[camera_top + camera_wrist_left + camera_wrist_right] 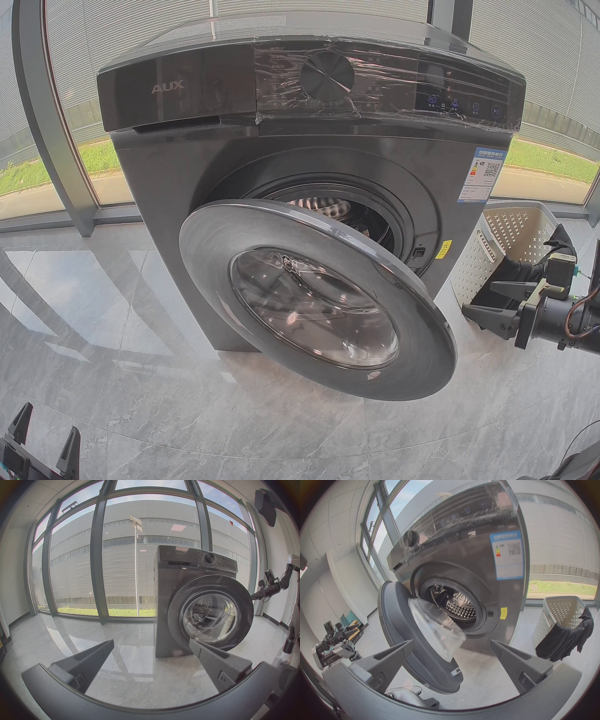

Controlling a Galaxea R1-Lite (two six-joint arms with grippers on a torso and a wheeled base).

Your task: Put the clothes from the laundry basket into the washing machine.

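Washing machine: I see a dark grey front-loading washing machine (187,169) standing on the glossy grey tiled floor (94,312), with a tall glass window wall (75,558) behind it.
Door: its round grey door with bulged clear glass (319,300) is only partly open, hinged on the robot's left of the opening, which exposes the perforated metal drum (337,212).
Basket: a white perforated plastic laundry basket (528,234) stands on the floor just beside the machine, on the robot's right, near the window.
Clothes: the black clothes (512,272) are in that basket, draped over its near rim and hanging down its front wall.
Right gripper: my right gripper (494,303) hangs in the air near the basket, apart from the black cloth, with its fingers spread and nothing between them.
Left gripper: my left gripper (49,431) sits low on the robot's left above the floor, well apart from the machine, with its fingers apart and empty.
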